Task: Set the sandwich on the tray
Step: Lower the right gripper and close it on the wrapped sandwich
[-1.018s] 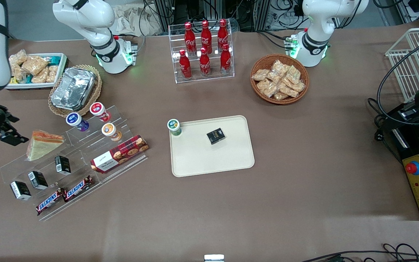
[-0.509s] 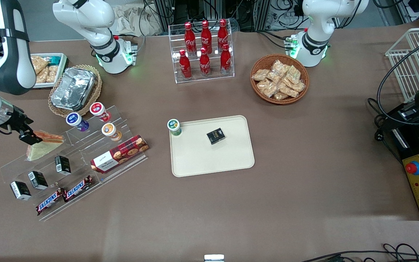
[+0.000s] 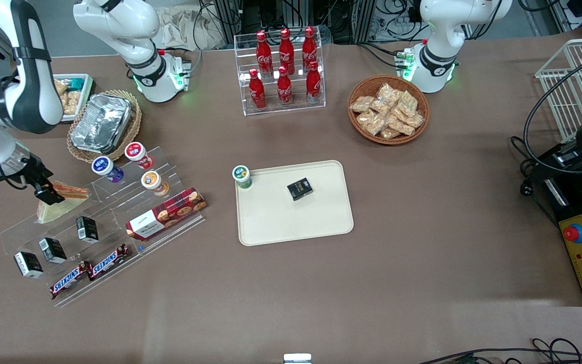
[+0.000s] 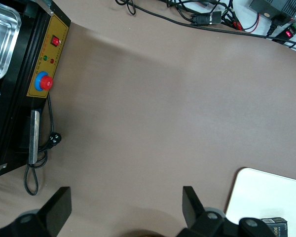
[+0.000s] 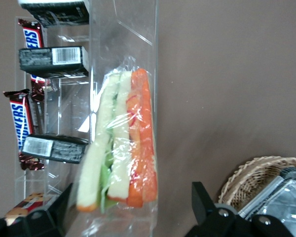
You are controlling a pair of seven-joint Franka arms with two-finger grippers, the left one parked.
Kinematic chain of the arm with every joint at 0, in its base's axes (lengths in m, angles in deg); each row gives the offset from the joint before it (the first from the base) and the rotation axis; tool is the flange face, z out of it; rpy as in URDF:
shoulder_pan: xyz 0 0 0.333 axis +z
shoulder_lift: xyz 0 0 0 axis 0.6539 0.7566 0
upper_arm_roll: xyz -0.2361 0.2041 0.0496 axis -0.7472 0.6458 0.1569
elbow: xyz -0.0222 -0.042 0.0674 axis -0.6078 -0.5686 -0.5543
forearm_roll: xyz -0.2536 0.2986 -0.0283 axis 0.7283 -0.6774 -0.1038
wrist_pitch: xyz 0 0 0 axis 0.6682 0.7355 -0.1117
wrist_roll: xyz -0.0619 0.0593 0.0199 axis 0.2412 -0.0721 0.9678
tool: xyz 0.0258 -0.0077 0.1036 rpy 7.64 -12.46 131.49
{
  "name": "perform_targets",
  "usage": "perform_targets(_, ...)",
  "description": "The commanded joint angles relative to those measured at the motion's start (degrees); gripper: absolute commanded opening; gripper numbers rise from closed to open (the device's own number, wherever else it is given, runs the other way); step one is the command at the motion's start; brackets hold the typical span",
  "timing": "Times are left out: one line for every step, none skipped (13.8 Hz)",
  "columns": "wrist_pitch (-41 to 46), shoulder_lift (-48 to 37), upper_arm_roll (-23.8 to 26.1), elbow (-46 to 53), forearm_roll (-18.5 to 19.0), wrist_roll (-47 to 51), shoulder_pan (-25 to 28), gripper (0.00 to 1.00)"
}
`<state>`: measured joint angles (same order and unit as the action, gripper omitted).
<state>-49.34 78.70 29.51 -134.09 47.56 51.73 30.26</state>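
The sandwich (image 3: pixel 66 198) is a wrapped triangular wedge lying on the upper step of a clear acrylic stand (image 3: pixel 94 222) at the working arm's end of the table. In the right wrist view the sandwich (image 5: pixel 122 143) shows pale bread with orange and green filling, and its near end appears between the fingers. My gripper (image 3: pixel 43 189) (image 5: pixel 132 210) hangs open well above the sandwich, apart from the wrap. The cream tray (image 3: pixel 296 222) lies mid-table, nearer the parked arm than the stand; its corner (image 4: pixel 266 190) shows in the left wrist view.
A green-lidded cup (image 3: pixel 241 176) and a small black box (image 3: pixel 299 188) sit on the tray. The stand also holds cups (image 3: pixel 134 151), a biscuit box (image 3: pixel 165 213), black boxes (image 3: pixel 51 249) and Snickers bars (image 3: pixel 89 270). A foil container (image 3: pixel 101 124) lies in a wicker basket close by.
The working arm swung in from the table's edge toward the stand. Its gripper came over the sandwich's end and now covers part of it.
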Motion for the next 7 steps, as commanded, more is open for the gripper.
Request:
perform_targets(-3.6,-0.3,0.1,-2.1,1.7,1.3,-0.9,0.98)
perform_targets(-4.0,-0.2,0.1,-2.1,1.7,1.4,-0.9,0.94)
perform_targets(-4.4,0.1,0.1,-2.1,1.7,1.4,-0.9,0.85)
perform_targets(-4.5,0.2,0.1,-2.1,1.7,1.3,-0.9,0.69)
perform_targets(-5.1,0.3,0.1,-2.1,1.7,1.3,-1.0,0.51)
perform_targets(-5.2,0.4,0.1,-2.1,1.7,1.3,-1.0,0.36)
perform_targets(-5.2,0.4,0.1,-2.1,1.7,1.3,-0.9,0.21)
